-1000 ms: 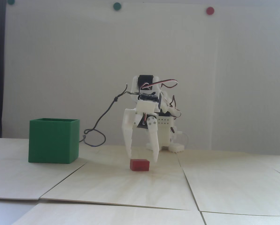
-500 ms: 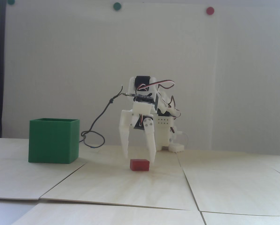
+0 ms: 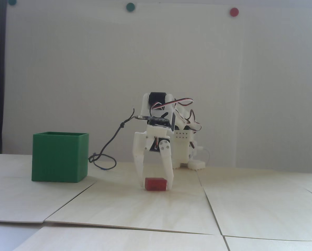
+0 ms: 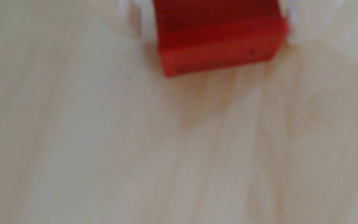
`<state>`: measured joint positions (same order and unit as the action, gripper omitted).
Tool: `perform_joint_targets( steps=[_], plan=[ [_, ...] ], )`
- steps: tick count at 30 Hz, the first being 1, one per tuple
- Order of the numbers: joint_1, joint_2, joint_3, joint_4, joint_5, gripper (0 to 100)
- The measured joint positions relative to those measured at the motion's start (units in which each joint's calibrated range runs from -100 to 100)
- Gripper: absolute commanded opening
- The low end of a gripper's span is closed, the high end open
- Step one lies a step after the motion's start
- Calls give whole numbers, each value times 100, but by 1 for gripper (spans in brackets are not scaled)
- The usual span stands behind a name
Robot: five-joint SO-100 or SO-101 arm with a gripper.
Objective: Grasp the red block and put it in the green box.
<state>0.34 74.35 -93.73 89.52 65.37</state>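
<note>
The red block (image 3: pixel 156 184) lies flat on the pale wooden table, about a box width to the right of the green box (image 3: pixel 59 157) in the fixed view. My gripper (image 3: pixel 156 186) points straight down over the block, open, with one white finger (image 3: pixel 139 157) on each side and its tips down at table level. In the blurred wrist view the block (image 4: pixel 216 49) fills the gap of the gripper (image 4: pixel 219 28), and a white fingertip (image 4: pixel 147 21) sits close against each end. I cannot tell whether they press on it. The box stands upright, and its inside is hidden.
A black cable (image 3: pixel 103 157) loops on the table between the box and the arm. The white arm base (image 3: pixel 184 151) stands behind the gripper. Green (image 3: pixel 130 6) and red (image 3: pixel 234 11) dots are stuck on the back wall. Seams (image 3: pixel 211 206) run between the wooden panels.
The gripper has come down from just above the block and shifted slightly left. Its fingers now straddle the block at table level, and the block has not moved.
</note>
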Motion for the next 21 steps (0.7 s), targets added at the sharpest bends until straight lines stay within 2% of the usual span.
perform_joint_targets(
  steps=[14, 21],
  plan=[
    [-31, -25, 0, 0, 0, 2],
    [145, -1154, 662, 0, -231, 2]
  ],
)
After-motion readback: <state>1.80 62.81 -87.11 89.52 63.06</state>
